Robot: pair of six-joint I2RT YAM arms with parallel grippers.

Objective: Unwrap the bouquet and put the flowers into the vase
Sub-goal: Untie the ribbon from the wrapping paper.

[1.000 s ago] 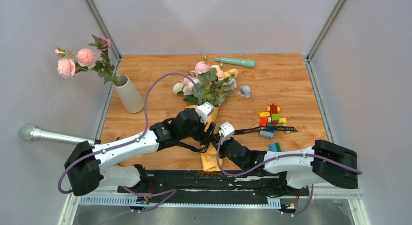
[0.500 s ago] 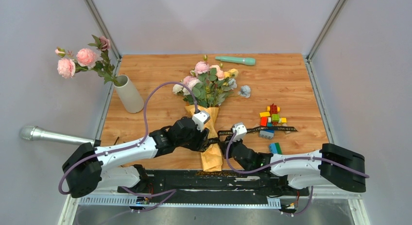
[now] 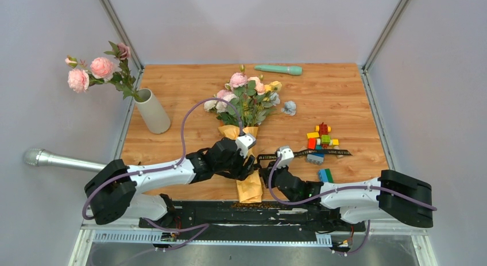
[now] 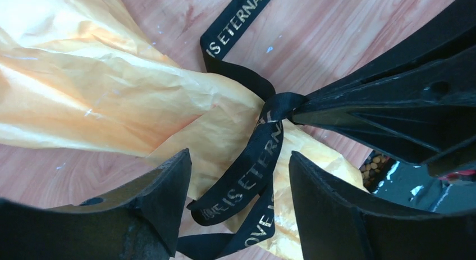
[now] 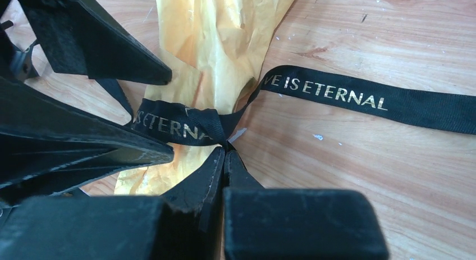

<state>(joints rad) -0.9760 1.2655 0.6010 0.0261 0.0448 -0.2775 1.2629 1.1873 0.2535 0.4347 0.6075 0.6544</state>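
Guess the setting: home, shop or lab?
Probably a lab test cell: two arms mounted at the near edge of the table, plain grey walls boxing it in, and staged props like toy blocks near the bouquet.

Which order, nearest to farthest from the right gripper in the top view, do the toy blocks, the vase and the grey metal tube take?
1. Toy blocks, just right of the right gripper, which pinches the black strap.
2. Vase, at the far left, holding pink flowers.
3. Grey metal tube, beyond the left edge of the table.
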